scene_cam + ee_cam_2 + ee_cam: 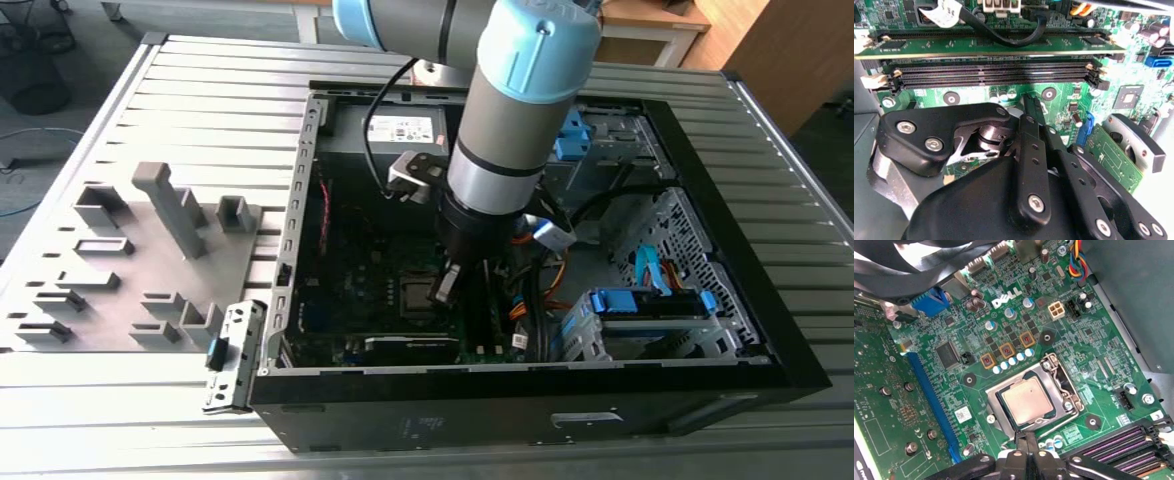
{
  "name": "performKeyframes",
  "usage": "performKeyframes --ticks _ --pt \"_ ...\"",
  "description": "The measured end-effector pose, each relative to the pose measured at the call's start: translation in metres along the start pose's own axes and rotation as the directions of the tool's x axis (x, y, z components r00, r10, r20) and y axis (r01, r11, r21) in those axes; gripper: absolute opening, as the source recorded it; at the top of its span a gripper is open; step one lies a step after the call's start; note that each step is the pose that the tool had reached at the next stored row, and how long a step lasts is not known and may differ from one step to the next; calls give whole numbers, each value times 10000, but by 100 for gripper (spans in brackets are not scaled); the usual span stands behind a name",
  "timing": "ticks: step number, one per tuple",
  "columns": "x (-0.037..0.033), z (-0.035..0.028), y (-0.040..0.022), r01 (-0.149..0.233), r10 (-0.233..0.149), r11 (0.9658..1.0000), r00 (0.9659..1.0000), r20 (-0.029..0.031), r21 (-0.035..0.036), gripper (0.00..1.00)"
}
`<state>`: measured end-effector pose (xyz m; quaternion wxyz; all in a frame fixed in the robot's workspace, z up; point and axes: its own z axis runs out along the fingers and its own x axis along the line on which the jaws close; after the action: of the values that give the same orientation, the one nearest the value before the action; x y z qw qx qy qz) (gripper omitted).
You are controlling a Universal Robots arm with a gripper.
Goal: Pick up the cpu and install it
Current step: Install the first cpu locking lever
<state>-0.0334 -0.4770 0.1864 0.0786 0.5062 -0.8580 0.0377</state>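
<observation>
Silver-topped cpu (1026,401) already sits flat in its socket (1061,385) on the motherboard (1094,340), from what I see. It looks light, stiff and slick, with delicate contacts: edges only. My gripper (1026,436) hovers just beside it, fingers pinched together, holding nothing.

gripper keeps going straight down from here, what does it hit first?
Likely the socket's frame or lever: the gripper sits just beside the cpu. Depth unclear, so the cpu's edge could come first.
</observation>
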Motion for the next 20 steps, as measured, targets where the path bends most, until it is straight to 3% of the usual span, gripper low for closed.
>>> performKeyframes --ticks 6,11,20 --pt "0 3 1 1 -1 10000 10000 3 2 11" --pt "3 8 6 4 -4 10000 10000 66 -21 11" --pt "45 16 -17 5 -5 10000 10000 69 -22 11"
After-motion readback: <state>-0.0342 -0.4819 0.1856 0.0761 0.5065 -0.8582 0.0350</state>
